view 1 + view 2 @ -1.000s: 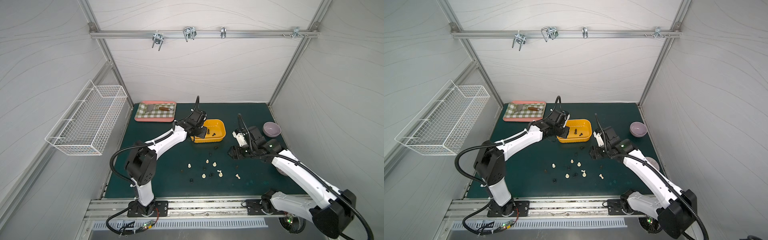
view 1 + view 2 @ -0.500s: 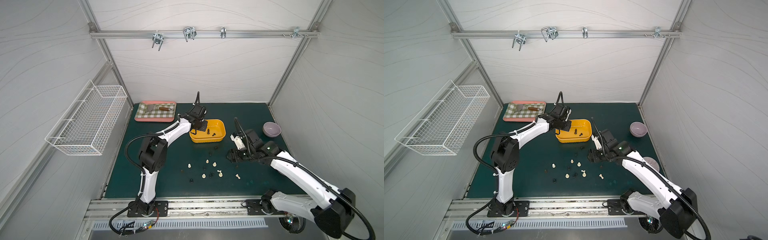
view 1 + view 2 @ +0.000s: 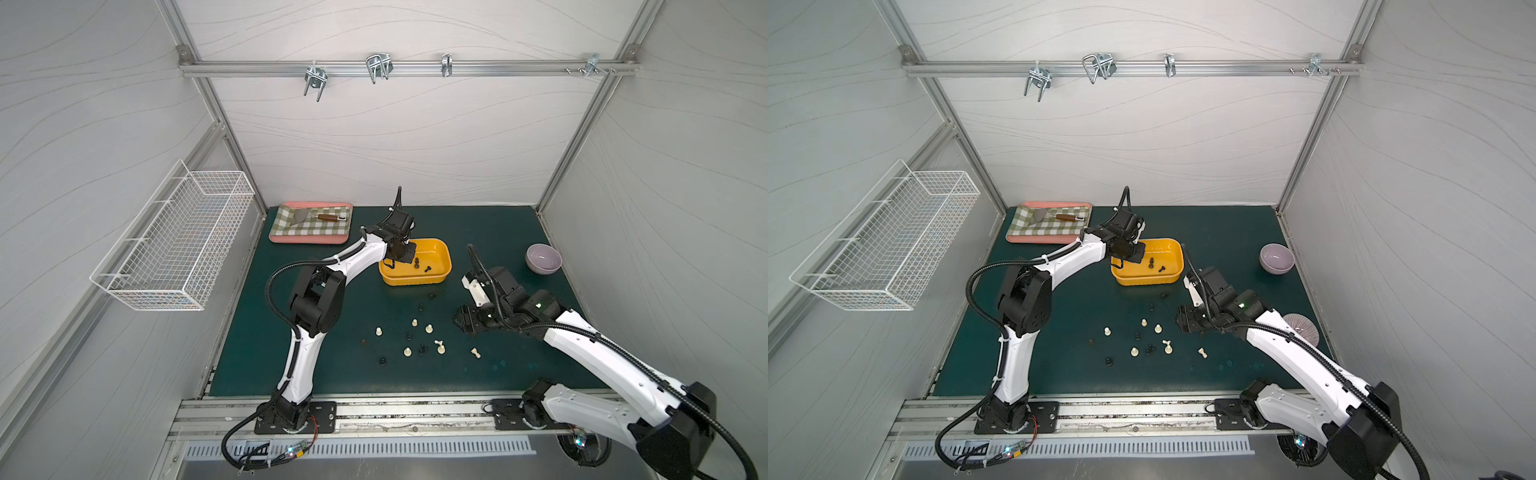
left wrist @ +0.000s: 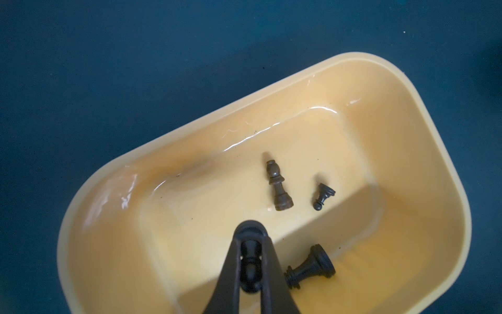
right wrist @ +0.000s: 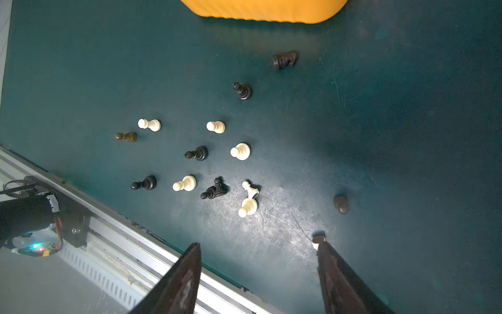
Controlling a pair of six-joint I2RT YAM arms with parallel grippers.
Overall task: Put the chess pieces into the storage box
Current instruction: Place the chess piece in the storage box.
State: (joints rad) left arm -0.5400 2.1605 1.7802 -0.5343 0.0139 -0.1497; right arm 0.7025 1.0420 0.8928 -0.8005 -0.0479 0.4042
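– While the left claw (image 4: 250, 239) hangs over the storage box (image 4: 407, 141), what is it doing?
– It is pinching one black piece (image 4: 249, 269). Three chess pieces (image 4: 279, 187) lie in the box. I think it should let go now.
– And the right claw (image 5: 258, 244)?
– Spread wide over the desk (image 5: 407, 108), near many loose pieces that need picking up. Only the left wrist view shows the pinched piece; both top views hide it.

I see glossy, smooth plastic on the storage box (image 4: 407, 152), smooth dark chess pieces (image 4: 312, 267) inside it, scuffed matt table (image 5: 285, 225) around it.
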